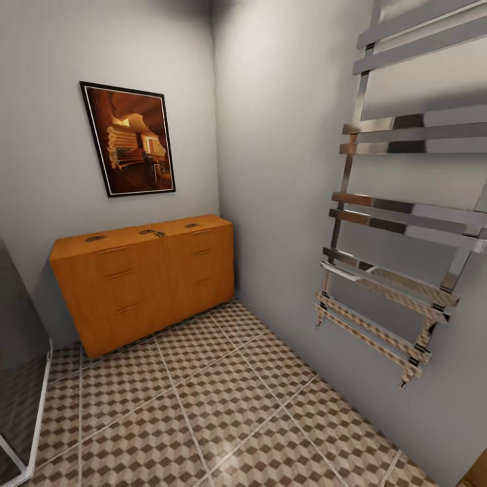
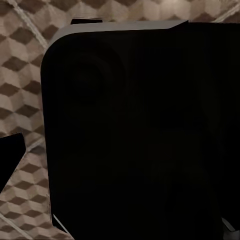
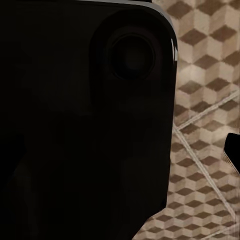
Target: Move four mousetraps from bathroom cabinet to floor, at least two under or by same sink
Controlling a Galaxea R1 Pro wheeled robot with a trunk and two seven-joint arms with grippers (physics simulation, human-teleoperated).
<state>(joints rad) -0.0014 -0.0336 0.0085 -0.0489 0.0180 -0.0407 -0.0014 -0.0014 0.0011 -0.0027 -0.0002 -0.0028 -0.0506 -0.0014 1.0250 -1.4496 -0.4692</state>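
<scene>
The bathroom floor (image 1: 223,406), tiled in a brown, beige and cream cube pattern, spreads in front of me in the head view. The cabinet is in view against the far wall, with what look like the mousetraps on top; the sink is out of view. In the left wrist view a large black robot body (image 2: 135,135) blocks most of the floor (image 2: 20,75); a dark tip (image 2: 10,155) pokes in at the edge. The right wrist view is similar, with a black body (image 3: 85,125) over the floor (image 3: 210,60) and a dark tip (image 3: 234,152) at the edge. Neither view lets me judge the jaws.
An orange wooden dresser (image 1: 145,284) stands against the far wall in the corner, with small dark items on top. A framed picture (image 1: 128,138) hangs above it. A chrome towel rail (image 1: 399,223) projects from the right wall. A glass panel (image 1: 20,379) stands at the left.
</scene>
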